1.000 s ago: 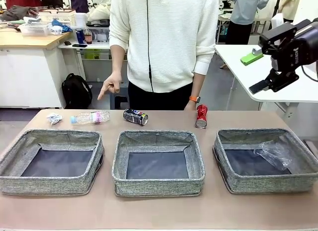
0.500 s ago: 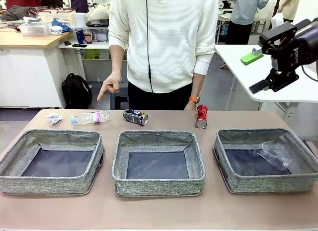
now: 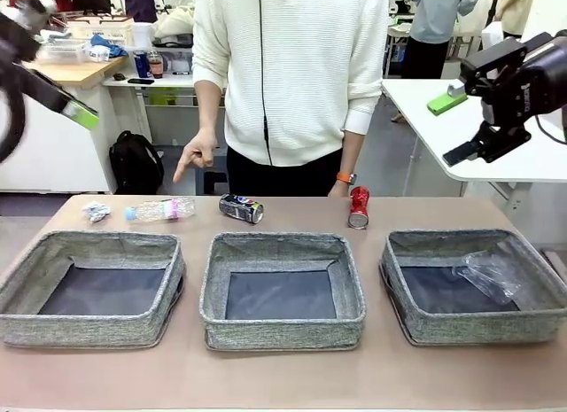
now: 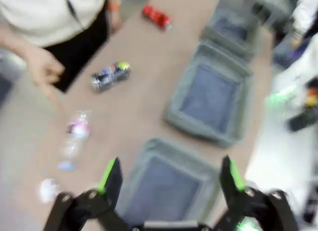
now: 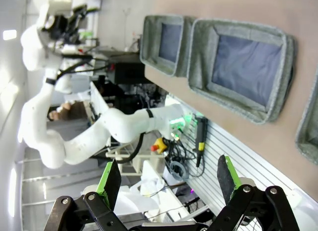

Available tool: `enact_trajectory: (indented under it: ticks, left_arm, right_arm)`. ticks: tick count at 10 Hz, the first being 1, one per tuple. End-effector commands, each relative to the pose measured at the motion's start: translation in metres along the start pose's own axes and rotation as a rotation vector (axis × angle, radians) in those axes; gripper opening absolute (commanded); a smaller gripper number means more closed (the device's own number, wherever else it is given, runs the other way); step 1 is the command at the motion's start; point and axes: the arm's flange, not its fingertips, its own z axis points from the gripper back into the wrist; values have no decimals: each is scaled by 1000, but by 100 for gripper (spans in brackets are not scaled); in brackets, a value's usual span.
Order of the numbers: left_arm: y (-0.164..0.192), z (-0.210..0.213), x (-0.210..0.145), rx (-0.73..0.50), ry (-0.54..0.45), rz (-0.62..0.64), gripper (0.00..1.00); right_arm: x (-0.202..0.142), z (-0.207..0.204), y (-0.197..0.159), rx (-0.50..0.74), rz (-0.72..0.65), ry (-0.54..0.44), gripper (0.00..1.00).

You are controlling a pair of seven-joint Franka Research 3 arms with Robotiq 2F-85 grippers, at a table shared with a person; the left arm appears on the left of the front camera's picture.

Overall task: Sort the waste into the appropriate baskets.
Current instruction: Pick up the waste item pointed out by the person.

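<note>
Front view: three low rectangular baskets of grey woven fabric with dark flat bottoms stand in one row nearer the near edge of the tan bench (image 3: 283,377): the left basket (image 3: 89,328), the middle basket (image 3: 282,330) and the right basket (image 3: 478,325). One sheet of crinkled clear plastic film (image 3: 489,276) lies inside the right basket, toward its right wall.

Four pieces of waste lie along the bench's far edge. One small white paper wad (image 3: 96,211) is nearest the far left corner. Just beside it, one clear plastic bottle (image 3: 160,210) with a blue cap lies on its side. There are two metal cans: the dark can (image 3: 242,208) lies on its side about mid-edge, and the red can (image 3: 359,207) is to its right.

One person stands at the far edge, one hand (image 3: 197,155) pointing a finger downward.

The left claw (image 4: 170,175) hangs blurred above the baskets, its two green-padded fingers wide apart with nothing between them. The right claw (image 5: 169,176) is likewise spread and bare, raised off the bench's right edge.
</note>
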Motion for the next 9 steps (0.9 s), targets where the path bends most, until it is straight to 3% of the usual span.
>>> enact_trajectory:
  ticks: [1, 2, 3, 4, 6, 7, 8, 9]
  left_arm:
    - [23, -4, -22, 494, 306, -389, 100]
    - [25, -25, -33, 565, 429, -404, 100]
    - [21, -45, -51, 598, 451, -279, 100]
    - [39, -19, -8, 168, 214, -226, 100]
    - [39, -19, -8, 168, 214, -226, 100]
    - [39, -31, -22, 254, 282, -285, 100]
    - [66, -44, -11, 116, 395, -390, 100]
    - [106, -61, 0, 83, 453, -373, 100]
  right_arm:
    - [1, 2, 3, 26, 5, -4, 100]
    - [1, 2, 3, 26, 5, -4, 100]
    - [1, 2, 3, 26, 5, -4, 100]
    - [1, 2, 3, 26, 5, -4, 100]
    - [1, 2, 3, 26, 5, -4, 100]
    - [1, 2, 3, 26, 5, -4, 100]
    - [1, 2, 3, 26, 5, -4, 100]
    - [1, 2, 3, 26, 5, -4, 100]
